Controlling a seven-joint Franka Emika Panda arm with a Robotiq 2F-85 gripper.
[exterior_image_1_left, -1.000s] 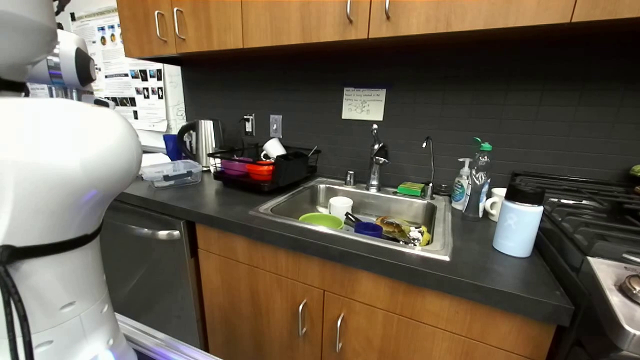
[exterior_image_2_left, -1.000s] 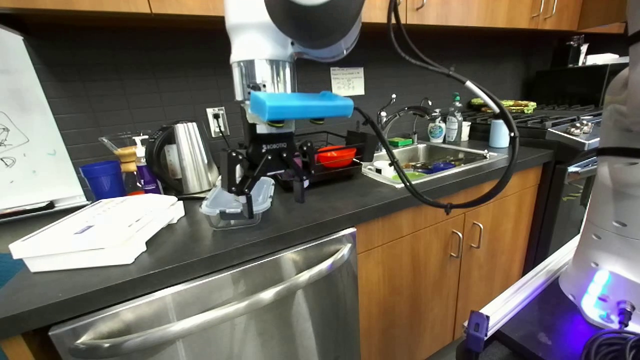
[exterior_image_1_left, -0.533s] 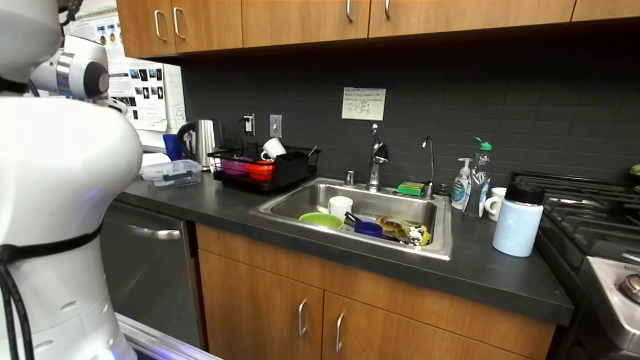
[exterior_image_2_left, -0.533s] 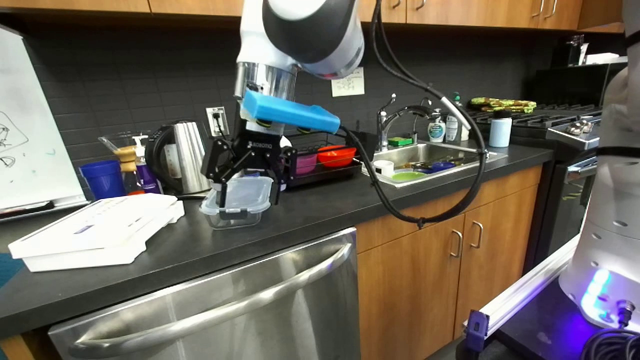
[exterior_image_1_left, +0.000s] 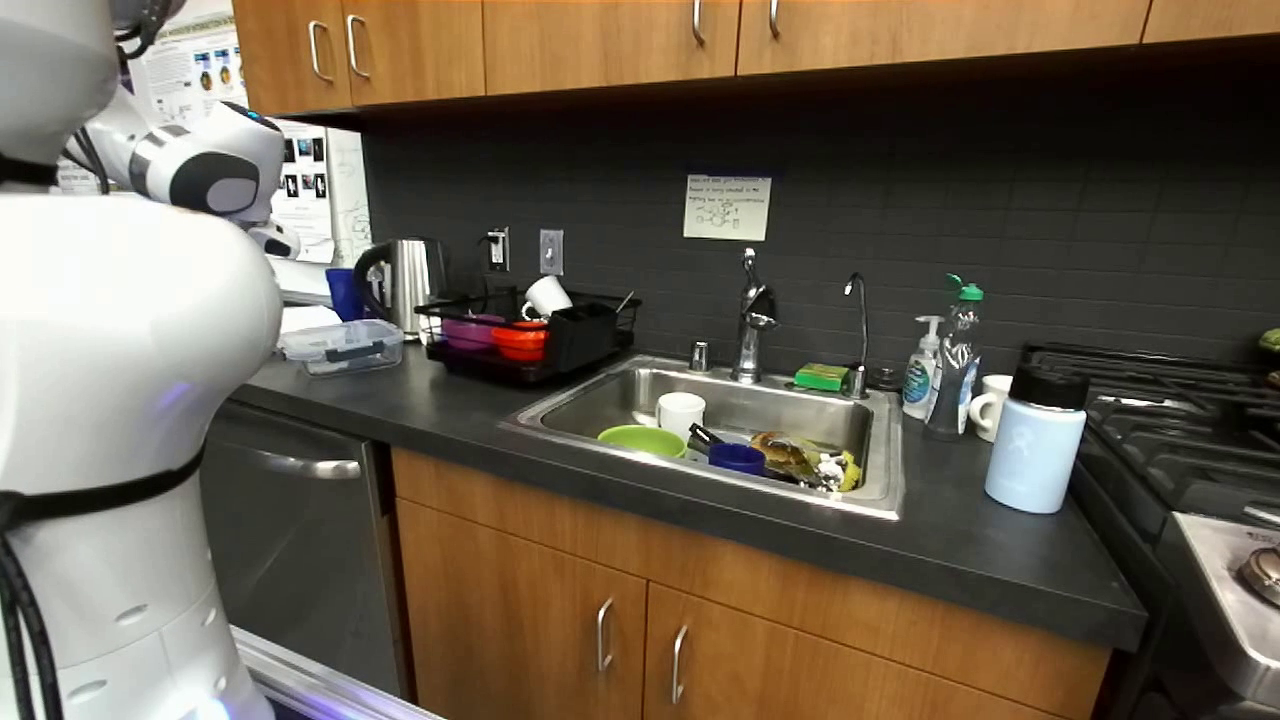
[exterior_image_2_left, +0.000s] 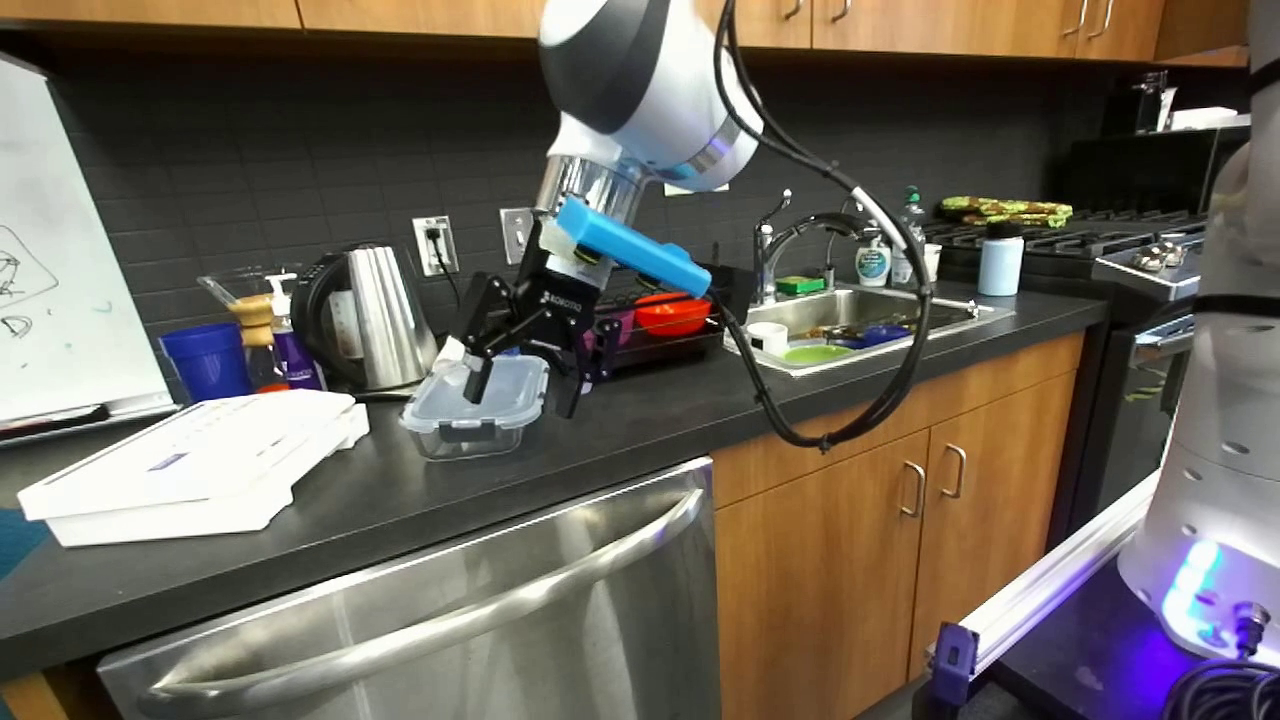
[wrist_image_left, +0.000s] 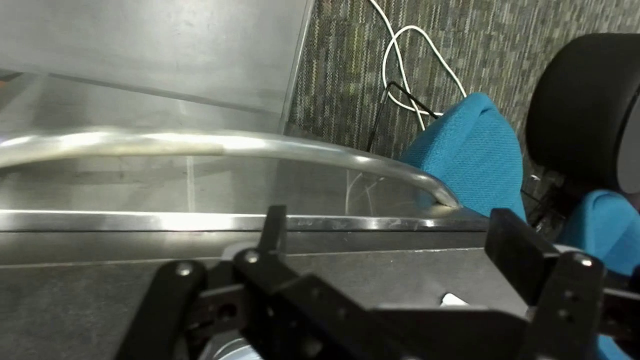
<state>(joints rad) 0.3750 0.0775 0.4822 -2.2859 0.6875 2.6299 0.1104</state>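
My gripper (exterior_image_2_left: 522, 392) hangs tilted over the counter (exterior_image_2_left: 640, 420), its black fingers spread wide with nothing between them. Close to it in that exterior view is a clear food container with a pale lid (exterior_image_2_left: 475, 415); one finger overlaps the lid in the picture, and whether they touch I cannot tell. The same container (exterior_image_1_left: 345, 347) shows in an exterior view where the arm hides the gripper. In the wrist view the gripper (wrist_image_left: 392, 227) is open above the counter edge, facing the dishwasher handle (wrist_image_left: 240, 142).
White trays (exterior_image_2_left: 200, 460), a blue cup (exterior_image_2_left: 207, 362) and a steel kettle (exterior_image_2_left: 385, 315) stand left of the container. A dish rack (exterior_image_1_left: 580, 335) with bowls and a sink (exterior_image_1_left: 560, 410) with dishes lie along the counter. Blue chairs (wrist_image_left: 470, 150) stand on the floor.
The wrist has tilted progressively, so the gripper now leans instead of hanging upright. It went left over the container, then shifted back right. The jaws stayed open; the container has not moved.
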